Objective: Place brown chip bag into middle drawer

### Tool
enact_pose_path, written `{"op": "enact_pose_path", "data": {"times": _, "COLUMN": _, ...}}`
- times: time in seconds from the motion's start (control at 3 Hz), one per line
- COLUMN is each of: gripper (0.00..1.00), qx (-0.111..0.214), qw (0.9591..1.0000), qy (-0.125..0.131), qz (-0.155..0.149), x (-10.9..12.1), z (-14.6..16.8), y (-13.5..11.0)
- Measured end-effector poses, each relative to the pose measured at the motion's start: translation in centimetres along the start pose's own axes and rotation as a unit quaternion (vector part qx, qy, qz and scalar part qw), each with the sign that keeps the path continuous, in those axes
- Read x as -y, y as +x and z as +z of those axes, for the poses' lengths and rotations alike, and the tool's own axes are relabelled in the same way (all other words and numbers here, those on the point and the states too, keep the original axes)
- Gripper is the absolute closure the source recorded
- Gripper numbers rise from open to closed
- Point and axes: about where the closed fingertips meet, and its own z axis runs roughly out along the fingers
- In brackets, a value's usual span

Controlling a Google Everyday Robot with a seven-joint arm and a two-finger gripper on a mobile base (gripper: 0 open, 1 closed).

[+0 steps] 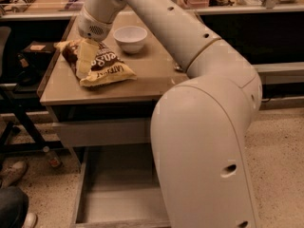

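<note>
The brown chip bag (110, 66) lies on the tan tabletop (152, 77) at its left side, dark brown with white lettering and a cream-yellow end toward the front. My gripper (86, 63) comes down from the wrist over the bag's left half and is held open above it. The middle drawer (116, 196) stands pulled open below the table, its grey floor bare; my arm's big elbow (209, 141) hides its right part.
A white bowl (130, 37) stands just behind and right of the bag. A closed grey drawer front (102, 133) sits under the tabletop. A dark chair (12, 80) and a person's shoes (12, 172) are at the left. Cluttered benches run along the back.
</note>
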Motion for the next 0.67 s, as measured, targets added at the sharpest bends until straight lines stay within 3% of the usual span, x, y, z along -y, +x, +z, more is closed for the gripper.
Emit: {"op": "enact_pose_path", "data": {"times": 0.67, "gripper": 0.00, "qx": -0.010, "qw": 0.9996, "qy": 0.007, "qz": -0.025, "x": 1.74, "z": 1.81, "y": 1.06}}
